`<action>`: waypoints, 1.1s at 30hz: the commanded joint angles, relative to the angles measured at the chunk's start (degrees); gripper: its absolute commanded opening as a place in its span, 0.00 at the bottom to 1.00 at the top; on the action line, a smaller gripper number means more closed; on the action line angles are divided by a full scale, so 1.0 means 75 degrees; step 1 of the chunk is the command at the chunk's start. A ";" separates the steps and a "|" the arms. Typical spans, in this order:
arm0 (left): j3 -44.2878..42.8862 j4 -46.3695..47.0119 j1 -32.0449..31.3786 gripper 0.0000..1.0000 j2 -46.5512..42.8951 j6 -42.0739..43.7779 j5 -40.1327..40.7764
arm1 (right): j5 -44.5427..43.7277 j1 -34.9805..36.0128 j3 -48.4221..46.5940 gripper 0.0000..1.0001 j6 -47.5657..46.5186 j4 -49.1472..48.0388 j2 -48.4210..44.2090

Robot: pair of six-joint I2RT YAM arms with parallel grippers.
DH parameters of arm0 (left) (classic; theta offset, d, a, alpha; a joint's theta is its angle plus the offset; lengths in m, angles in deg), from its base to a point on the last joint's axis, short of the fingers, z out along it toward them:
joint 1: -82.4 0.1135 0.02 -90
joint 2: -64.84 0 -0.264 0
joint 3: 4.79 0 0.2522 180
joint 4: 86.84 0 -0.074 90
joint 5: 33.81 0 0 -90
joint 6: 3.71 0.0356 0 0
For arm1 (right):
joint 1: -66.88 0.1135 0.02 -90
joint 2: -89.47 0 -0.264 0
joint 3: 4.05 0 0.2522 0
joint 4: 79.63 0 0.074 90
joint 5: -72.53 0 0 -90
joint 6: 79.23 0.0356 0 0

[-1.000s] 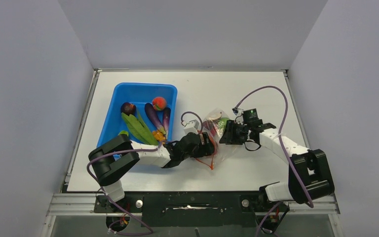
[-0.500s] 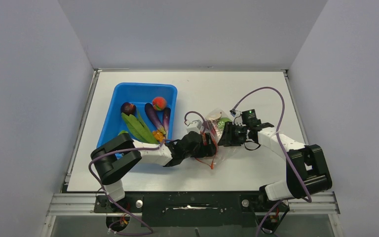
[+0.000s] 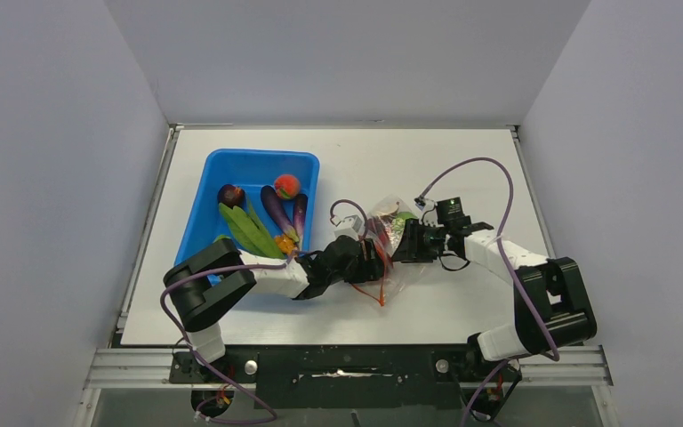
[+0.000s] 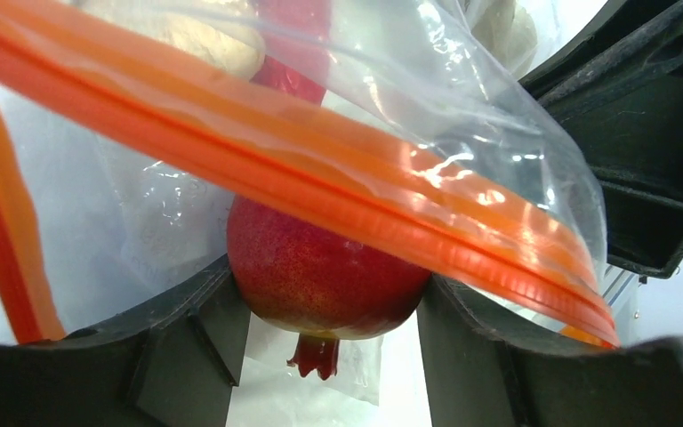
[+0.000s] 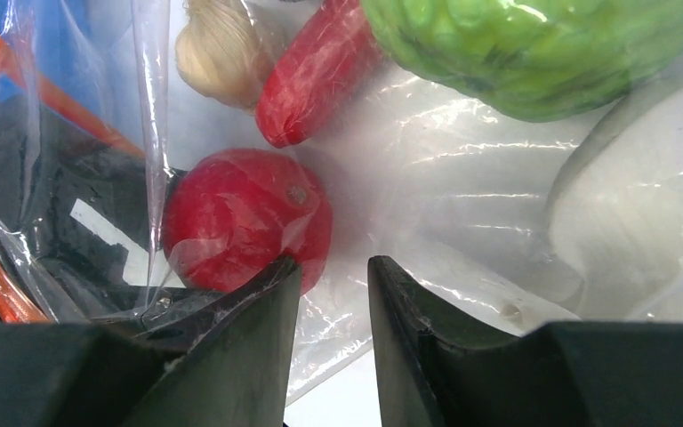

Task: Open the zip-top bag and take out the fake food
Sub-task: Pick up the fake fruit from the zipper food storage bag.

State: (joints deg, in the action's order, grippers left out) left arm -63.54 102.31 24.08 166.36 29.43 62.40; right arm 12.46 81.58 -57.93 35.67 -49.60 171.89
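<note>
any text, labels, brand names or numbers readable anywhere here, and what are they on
None can be read in any view.
zip-top bag: clear plastic with a plain orange zipper strip, no print visible.
blue bin: no label visible.
left tool and right tool: plain black fingers, no markings.
Pale patch behind the bag film in the right wrist view: too blurred to tell whether it carries text.

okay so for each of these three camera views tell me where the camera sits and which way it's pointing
Top external: above and behind the arm bases, looking down on the white table, both arms in view.
Left wrist: on the left gripper, facing the red round toy fruit under the clear plastic bag's orange zipper strip.
Right wrist: on the right gripper, facing the bag's film.
Both wrist views share that fruit.
</note>
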 commanded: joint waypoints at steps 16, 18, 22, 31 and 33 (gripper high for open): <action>-0.0601 -0.0344 -0.0227 0.68 -0.0252 0.0366 -0.0110 | -0.0403 0.0201 -0.0217 0.51 0.0120 0.0117 -0.0224; -0.0534 -0.0156 -0.0227 0.70 -0.0207 0.0302 -0.0156 | -0.0258 0.0217 -0.0240 0.49 0.0112 0.0127 -0.0073; -0.0176 0.0777 -0.0219 0.72 -0.0205 -0.0031 -0.0243 | -0.0240 0.0251 -0.0091 0.44 0.0157 0.0007 -0.0017; 0.0500 0.2265 -0.0134 0.73 -0.0113 -0.0951 0.0055 | 0.0022 0.0245 0.0015 0.42 0.0194 -0.0142 -0.0009; 0.0537 0.2395 -0.0126 0.73 -0.0053 -0.1056 0.0077 | 0.0298 0.0244 0.0039 0.42 0.0206 -0.0211 0.0042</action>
State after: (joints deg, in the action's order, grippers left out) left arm -59.21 110.27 23.27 166.01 25.15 63.65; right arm 9.80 82.04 -58.19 36.76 -49.73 170.86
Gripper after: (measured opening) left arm 0.733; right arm 0.424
